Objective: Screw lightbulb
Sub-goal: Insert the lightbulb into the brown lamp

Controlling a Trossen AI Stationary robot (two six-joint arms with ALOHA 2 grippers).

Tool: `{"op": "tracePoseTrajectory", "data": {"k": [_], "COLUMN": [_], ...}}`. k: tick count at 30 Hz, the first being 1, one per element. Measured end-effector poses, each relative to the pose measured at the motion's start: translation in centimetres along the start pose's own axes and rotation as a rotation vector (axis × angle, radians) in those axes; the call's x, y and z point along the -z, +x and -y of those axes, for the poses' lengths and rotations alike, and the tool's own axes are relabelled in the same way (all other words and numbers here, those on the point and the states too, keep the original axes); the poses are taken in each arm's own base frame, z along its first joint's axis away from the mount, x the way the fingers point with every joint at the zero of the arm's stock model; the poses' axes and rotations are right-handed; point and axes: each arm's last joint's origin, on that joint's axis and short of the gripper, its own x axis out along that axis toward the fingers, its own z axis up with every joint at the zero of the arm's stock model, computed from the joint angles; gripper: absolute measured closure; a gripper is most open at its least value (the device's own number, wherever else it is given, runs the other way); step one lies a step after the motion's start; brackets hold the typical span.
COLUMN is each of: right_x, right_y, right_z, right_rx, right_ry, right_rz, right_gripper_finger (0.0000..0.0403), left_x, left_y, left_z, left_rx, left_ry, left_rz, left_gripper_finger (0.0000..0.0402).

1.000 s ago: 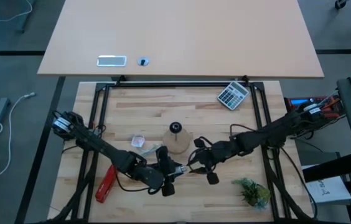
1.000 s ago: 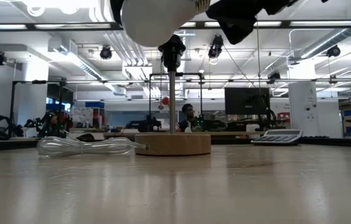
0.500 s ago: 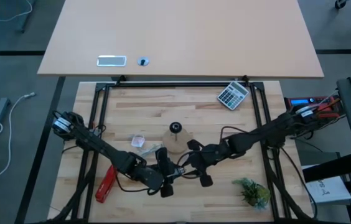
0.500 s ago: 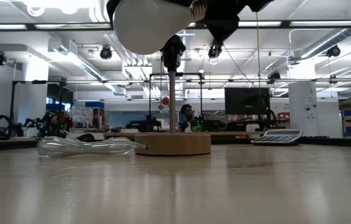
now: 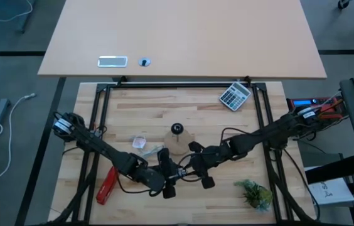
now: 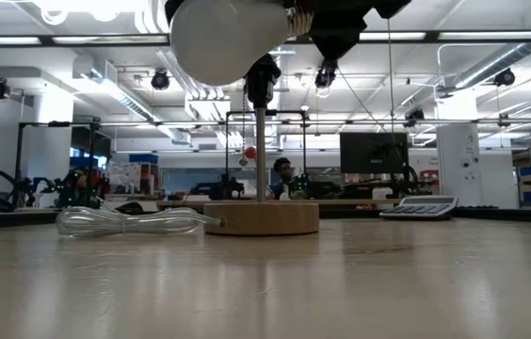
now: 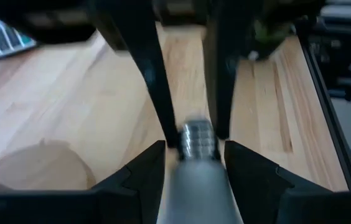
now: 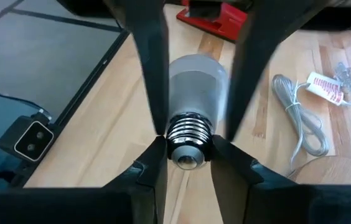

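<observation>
The lightbulb, white with a silvery screw end, hangs about level above the table. It is in front of the round wooden disc, which carries a black socket on a post. My left gripper reaches in from the table's left and is shut on the bulb's white body. My right gripper reaches in from the right and is shut on the screw end. In the high view the two grippers meet near the table's middle front, the left gripper facing the right gripper. My left gripper pinches the bulb's white body between its two fingers, just behind the screw end. The fingers slant down from the table's left and lie along the bulb. The bulb is lifted clear, roughly level, screw end toward the right arm. My right gripper has the threaded screw end between its two fingertips, one on each side. The fingers slant down from the table's right and point along the bulb toward its white body. The bulb is clear of the table.
A clear cord with a tag and a small clear plastic scrap lie left of the disc. A red tool is at the front left, a green sprig at the front right and a calculator at the back right.
My right gripper has moved toward the table's left, up to the bulb. Its fingers now stand on the screw end, where a second ago they were a little apart from it. The bulb has stayed lifted in my left gripper.
</observation>
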Motion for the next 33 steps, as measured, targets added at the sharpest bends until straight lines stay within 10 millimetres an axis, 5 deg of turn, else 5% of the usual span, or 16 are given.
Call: {"op": "tracePoseTrajectory", "data": {"k": [16,25,33], "right_x": [2.8,6.2,8.4], "right_y": [-1.1,-6.2,-10.0], "right_z": [0.3,0.3,0.2], "right_rx": [0.096,0.071,0.088], "right_ry": [0.096,0.181,0.129], "right_rz": [-0.093,0.312,0.636], "right_gripper_finger": [0.0315,0.0315,0.0315], "left_x": [-2.2,-3.5,-6.0], "left_y": [-2.6,-4.1,-5.5], "left_z": [-0.8,-0.9,0.4], "left_rx": [-0.036,-0.185,-0.143], "left_ry": [0.018,0.075,0.217], "left_rz": [0.096,0.232,0.452], "left_gripper_finger": [0.0281,0.0299,0.0293]}}
